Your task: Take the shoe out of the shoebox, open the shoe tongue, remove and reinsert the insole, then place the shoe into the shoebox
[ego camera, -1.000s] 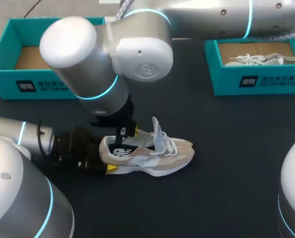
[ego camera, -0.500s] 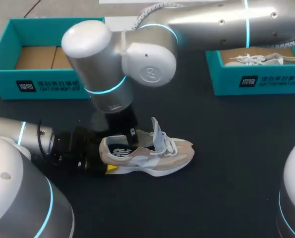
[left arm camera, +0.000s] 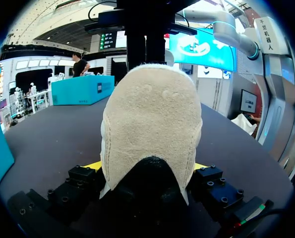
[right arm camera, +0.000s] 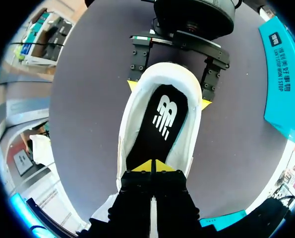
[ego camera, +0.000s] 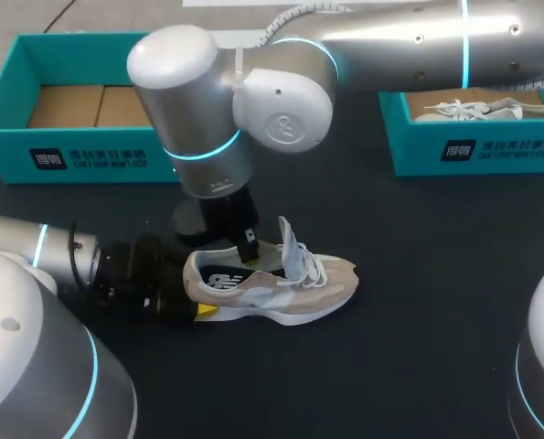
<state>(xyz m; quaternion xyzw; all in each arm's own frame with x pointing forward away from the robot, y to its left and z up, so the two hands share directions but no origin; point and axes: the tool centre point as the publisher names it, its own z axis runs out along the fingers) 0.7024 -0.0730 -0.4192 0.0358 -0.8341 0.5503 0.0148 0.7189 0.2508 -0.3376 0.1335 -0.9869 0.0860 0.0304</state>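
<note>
Shoe [ego camera: 272,279] is laid toe-right along desk [ego camera: 436,274] | beige, tongue raised, black insole [right arm camera: 159,124] | heel is clamped by left hand [left arm camera: 147,168] | right hand [right arm camera: 153,166] is held closed

The dark counter [ego camera: 418,302] before me carries a beige shoe [ego camera: 281,288], upright on its sole near the middle. The left shoebox [ego camera: 80,155] and the right shoebox [ego camera: 491,146], both teal, stand on it along the far side, well apart from the shoe.
</note>
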